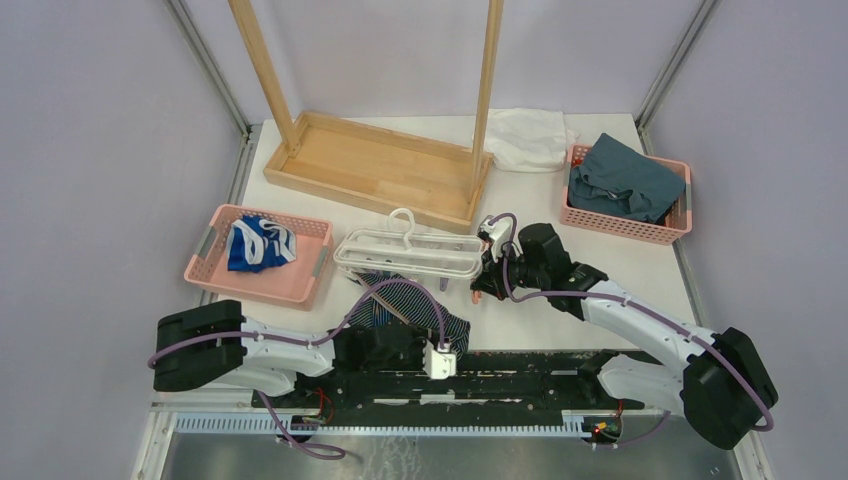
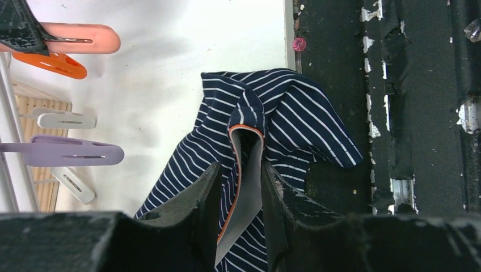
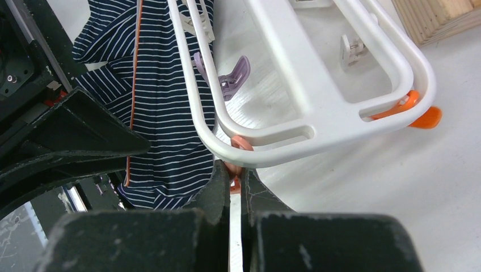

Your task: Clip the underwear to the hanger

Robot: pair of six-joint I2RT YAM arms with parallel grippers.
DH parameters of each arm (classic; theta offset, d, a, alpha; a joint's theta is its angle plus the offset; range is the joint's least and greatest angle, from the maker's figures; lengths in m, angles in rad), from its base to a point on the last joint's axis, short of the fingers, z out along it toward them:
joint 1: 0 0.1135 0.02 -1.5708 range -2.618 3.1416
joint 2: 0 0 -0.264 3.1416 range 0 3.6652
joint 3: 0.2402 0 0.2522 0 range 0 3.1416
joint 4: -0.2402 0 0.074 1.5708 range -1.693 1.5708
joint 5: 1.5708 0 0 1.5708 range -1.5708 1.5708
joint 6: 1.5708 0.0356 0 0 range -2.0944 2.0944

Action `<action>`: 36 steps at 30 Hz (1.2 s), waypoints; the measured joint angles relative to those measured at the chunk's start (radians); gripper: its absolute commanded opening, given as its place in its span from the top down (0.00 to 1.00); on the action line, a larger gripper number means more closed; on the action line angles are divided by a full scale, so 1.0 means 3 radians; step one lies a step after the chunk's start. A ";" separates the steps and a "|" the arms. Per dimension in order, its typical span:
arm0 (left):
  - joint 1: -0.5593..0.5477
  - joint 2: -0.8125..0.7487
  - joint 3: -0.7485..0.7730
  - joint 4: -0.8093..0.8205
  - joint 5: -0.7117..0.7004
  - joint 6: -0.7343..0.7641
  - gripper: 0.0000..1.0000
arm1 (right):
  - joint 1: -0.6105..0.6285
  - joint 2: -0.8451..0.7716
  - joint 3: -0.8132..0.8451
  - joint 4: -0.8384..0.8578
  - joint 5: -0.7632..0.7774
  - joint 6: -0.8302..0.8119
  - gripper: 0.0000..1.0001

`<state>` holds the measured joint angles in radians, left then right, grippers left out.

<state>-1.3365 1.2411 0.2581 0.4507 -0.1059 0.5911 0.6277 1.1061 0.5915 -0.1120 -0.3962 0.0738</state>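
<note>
The underwear [image 1: 405, 303], dark navy with thin light stripes and orange trim, lies crumpled at the table's near edge, partly under the hanger. My left gripper [image 1: 400, 335] is partly open around its grey, orange-edged waistband; in the left wrist view the band [image 2: 245, 170] stands folded between the fingers [image 2: 211, 195]. The white hanger [image 1: 410, 252] is held up above the table. My right gripper [image 1: 487, 285] is at its right end, shut on a pink clip [image 3: 233, 161] just below the frame [image 3: 317, 122]. The underwear also shows in the right wrist view [image 3: 164, 113].
An orange clip [image 3: 422, 116] and a purple clip [image 3: 232, 76] hang from the frame. The wooden rack [image 1: 380, 170] stands behind. A pink basket [image 1: 305, 280] holds a blue-and-white garment; another pink basket [image 1: 620, 225] holds teal cloth. A white cloth [image 1: 530, 138] lies at the back.
</note>
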 measured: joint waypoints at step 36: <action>0.0000 0.0097 -0.0098 0.0355 -0.0050 -0.0123 0.62 | 0.0000 0.0014 0.0000 0.0001 -0.0037 0.0000 0.99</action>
<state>-1.3365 1.2701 0.2287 0.5571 -0.1207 0.5541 0.6277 1.1103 0.5915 -0.1116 -0.4072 0.0738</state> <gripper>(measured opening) 0.375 0.040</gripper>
